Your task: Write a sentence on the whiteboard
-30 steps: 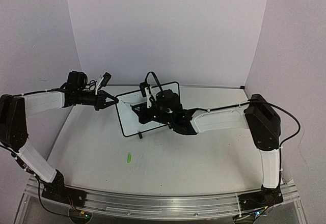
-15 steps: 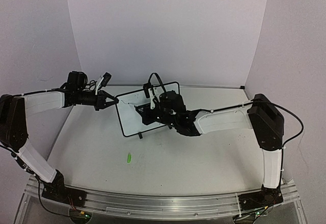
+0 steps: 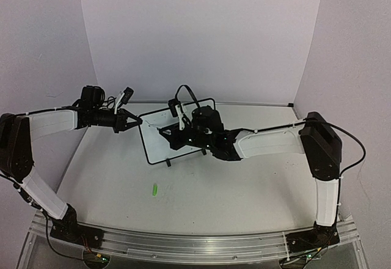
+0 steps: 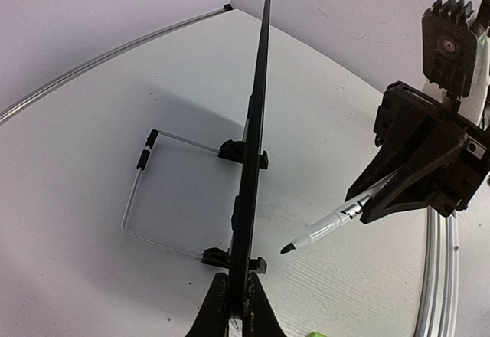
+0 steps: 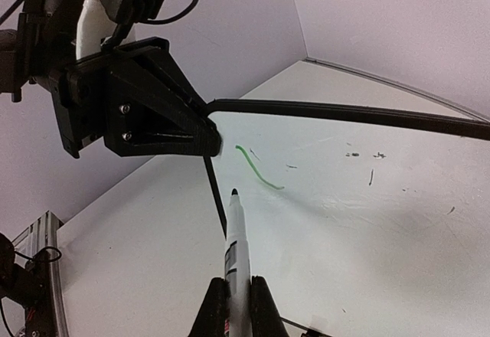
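The whiteboard stands upright at the table's middle back. My left gripper is shut on its left edge; in the left wrist view the board is edge-on between my fingers. My right gripper is shut on a white marker with a dark tip. The tip points at the board's face and is a short gap off it, as the left wrist view shows for the marker. Of the sentence, one short curved green stroke shows near the upper left corner.
A green marker cap lies on the table in front of the board. A thin wire stand props the board from behind. A few small dark specks dot the board's face. Purple walls close in the back and sides.
My right wrist has shifted slightly to the right and back, with the marker still at the board's left part. The left arm and the board have not moved.
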`<move>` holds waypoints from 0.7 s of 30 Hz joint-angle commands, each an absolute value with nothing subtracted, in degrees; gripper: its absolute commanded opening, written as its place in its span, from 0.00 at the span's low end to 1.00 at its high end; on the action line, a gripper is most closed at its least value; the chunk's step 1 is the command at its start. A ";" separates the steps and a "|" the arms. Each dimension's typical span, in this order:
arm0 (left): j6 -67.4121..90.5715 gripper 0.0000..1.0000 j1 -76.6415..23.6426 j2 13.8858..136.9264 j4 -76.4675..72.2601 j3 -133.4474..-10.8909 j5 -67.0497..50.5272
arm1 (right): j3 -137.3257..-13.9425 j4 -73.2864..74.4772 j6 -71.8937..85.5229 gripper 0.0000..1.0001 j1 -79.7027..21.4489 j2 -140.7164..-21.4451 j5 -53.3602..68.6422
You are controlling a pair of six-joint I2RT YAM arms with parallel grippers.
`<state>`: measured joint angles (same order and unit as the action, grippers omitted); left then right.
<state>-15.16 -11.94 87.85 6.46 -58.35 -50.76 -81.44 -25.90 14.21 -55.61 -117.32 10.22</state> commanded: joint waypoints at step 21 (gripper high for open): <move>-16.82 0.00 -11.69 87.98 8.52 -58.93 -49.38 | -86.90 -24.62 15.48 0.00 -54.94 -119.97 8.46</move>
<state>-15.26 -11.94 87.85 6.52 -58.35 -50.78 -85.19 -24.49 15.06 -55.27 -119.13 9.61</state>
